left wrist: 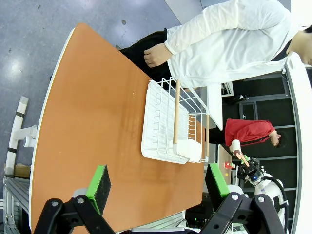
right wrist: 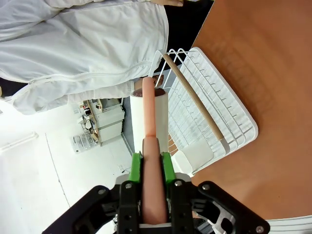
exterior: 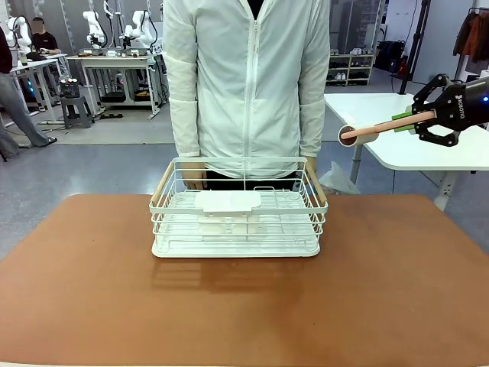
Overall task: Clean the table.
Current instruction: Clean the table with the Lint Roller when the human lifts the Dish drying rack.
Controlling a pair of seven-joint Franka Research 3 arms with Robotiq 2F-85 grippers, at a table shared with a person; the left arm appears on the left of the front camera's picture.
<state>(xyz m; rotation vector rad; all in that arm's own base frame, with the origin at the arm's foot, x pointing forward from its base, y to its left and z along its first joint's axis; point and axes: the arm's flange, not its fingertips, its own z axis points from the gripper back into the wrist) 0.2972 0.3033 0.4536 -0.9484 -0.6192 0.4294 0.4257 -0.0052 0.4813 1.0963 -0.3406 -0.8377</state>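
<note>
Left wrist view brings in the left pincer point(left wrist: 158, 183), green pads apart and empty, over the terracotta table point(left wrist: 97, 122), front view has the right pincer point(exterior: 403, 118) clamped on a pink-handled lint roller point(exterior: 374, 128), raised at the right, table lying below it, white wire basket point(exterior: 237, 210) mid-table

The right gripper point(exterior: 405, 118) stood high at the robot's right side. Its fingers pointed almost level toward the left, and its green pads point(right wrist: 137, 168) were clamped on the pink handle of a lint roller point(exterior: 372, 130). The left gripper point(left wrist: 158, 187) hung well above the surface, facing more forward than down, its jaws spread wide with nothing between them.
</note>
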